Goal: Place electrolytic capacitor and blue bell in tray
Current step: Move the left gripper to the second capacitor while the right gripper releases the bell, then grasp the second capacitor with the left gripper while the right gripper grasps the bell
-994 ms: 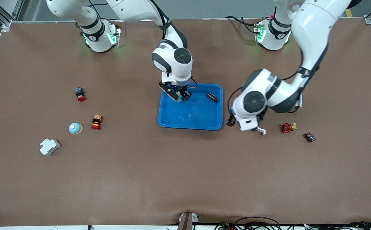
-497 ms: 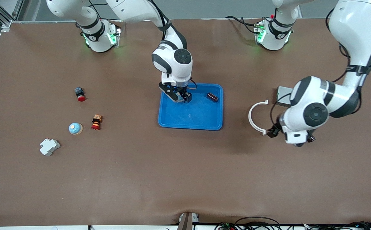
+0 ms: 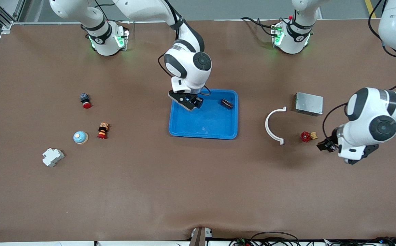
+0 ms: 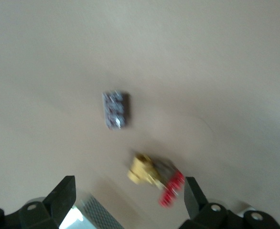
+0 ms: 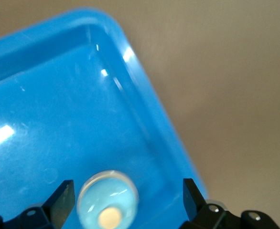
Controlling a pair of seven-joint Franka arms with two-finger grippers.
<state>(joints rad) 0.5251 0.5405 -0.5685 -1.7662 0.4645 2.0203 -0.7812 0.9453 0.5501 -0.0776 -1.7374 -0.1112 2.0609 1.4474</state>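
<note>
1. Tray count for you: one blue tray (image 3: 203, 131) mid-table, holding one dark electrolytic capacitor (image 3: 226, 104) near its corner toward the left arm's end.
2. You've also got one blue bell (image 5: 107, 199) lying in the tray, seen in the right wrist view between the fingers, touched by neither.
3. Right gripper (image 3: 192, 102) sits low over the tray's corner toward the right arm's end, jaws spread, nothing held.
4. Left gripper (image 4: 128, 200) hangs over the table at the left arm's end, jaws apart, empty; you see one small dark block (image 4: 115, 109) and one red-handled brass valve (image 3: 308, 136) below it.
5. Same end: one white curved clip (image 3: 272, 125), one grey metal box (image 3: 308, 103).
6. Right arm's end, count four: one red push button (image 3: 85, 100), one orange-and-red button (image 3: 102, 131), one second blue dome bell (image 3: 80, 137), one white plastic block (image 3: 52, 156).
</note>
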